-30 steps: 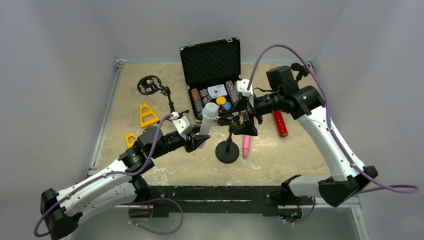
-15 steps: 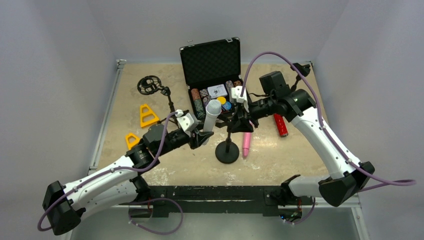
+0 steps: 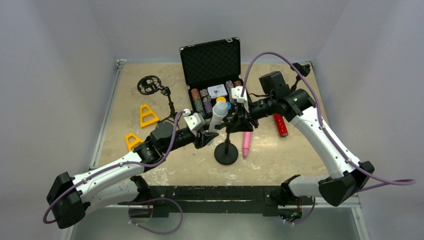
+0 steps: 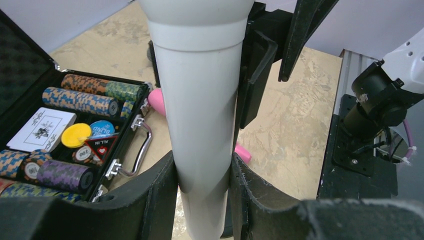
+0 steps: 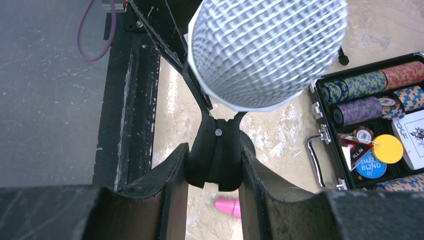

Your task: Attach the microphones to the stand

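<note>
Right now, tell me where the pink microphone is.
In the top view, the pink microphone lies flat on the table right of centre, just right of the stand's round base, with the red microphone farther right.

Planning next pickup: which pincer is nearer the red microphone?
Right. The right pincer, gripping the stand clip, is near the red microphone; the left pincer, holding the white microphone, is farther.

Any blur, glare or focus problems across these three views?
Top external: evenly lit, sharp, soft shadows only, no glare. Left wrist: the white mic fills the centre, cropped at the top; the fingers at the bottom edge are soft. Right wrist: the grille is close and slightly blurred, the clip and chips sharper.
</note>
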`<state>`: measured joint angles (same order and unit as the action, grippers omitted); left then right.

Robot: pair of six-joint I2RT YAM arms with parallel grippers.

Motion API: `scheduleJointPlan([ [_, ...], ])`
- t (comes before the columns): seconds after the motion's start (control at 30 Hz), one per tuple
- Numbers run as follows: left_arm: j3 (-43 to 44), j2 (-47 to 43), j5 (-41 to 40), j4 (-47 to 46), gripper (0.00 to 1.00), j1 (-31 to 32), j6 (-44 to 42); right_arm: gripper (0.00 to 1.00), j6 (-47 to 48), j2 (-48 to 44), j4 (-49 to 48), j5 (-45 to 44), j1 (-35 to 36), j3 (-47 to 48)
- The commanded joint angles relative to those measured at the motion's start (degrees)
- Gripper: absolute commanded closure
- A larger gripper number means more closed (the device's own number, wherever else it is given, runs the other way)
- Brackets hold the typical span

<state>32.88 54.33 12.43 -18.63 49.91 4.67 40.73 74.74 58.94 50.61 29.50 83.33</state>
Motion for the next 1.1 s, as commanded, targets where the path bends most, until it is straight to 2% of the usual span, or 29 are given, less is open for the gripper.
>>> scheduleJointPlan([
  [0.0,3.3,2.0,5.2,-6.5,1.00,-0.2,-1.9,0.98,-0.6,0.5,0.3,5.2,0.1,1.2],
  [0.13,4.4,2.8,5.4,-6.8,1.00,-0.2,-2.4,0.95,-0.5,1.1,1.4,6.9,0.1,1.9],
  [0.17,4.5,2.9,5.4,-7.0,1.00,-0.2,-2.5,0.91,-0.7,1.4,1.6,7.2,0.1,2.1],
  [0.2,4.5,3.0,5.4,-7.2,1.00,-0.2,-2.5,0.82,-0.8,1.7,2.1,7.5,0.1,2.5],
  [0.33,4.8,3.6,5.7,-7.6,1.00,-0.2,-2.5,0.36,-1.2,2.5,3.7,8.9,0.0,4.1],
  [0.37,4.8,3.7,5.8,-7.8,1.00,-0.2,-2.5,0.29,-1.4,2.5,4.1,9.4,-0.2,4.4],
  [0.43,4.7,3.9,5.4,-7.8,1.00,-0.2,-2.1,0.21,-1.5,2.4,4.7,10.2,-0.6,5.2],
  [0.5,4.5,3.8,3.8,-7.7,0.96,-0.2,-1.3,0.17,-1.7,2.1,5.1,10.3,-1.0,5.7],
  [0.63,3.8,2.6,0.7,-7.3,0.75,-0.2,0.3,0.13,-1.9,0.9,5.1,10.3,-2.0,5.5],
  [0.77,2.9,0.3,-1.9,-5.8,0.44,-0.2,1.4,0.11,-1.2,-0.5,5.8,10.6,-3.4,5.9],
  [0.87,2.7,-1.7,-2.1,-3.6,0.37,-0.2,1.5,0.10,-0.5,-1.5,6.3,10.9,-5.1,6.1],
  [1.0,1.3,-5.0,-2.1,-1.8,0.34,-0.2,1.0,0.09,0.3,-3.0,6.7,11.9,-7.4,5.7],
  [1.07,0.6,-7.3,-2.1,-0.4,0.22,-0.1,0.8,0.08,0.6,-4.1,6.4,12.2,-8.7,5.0],
])
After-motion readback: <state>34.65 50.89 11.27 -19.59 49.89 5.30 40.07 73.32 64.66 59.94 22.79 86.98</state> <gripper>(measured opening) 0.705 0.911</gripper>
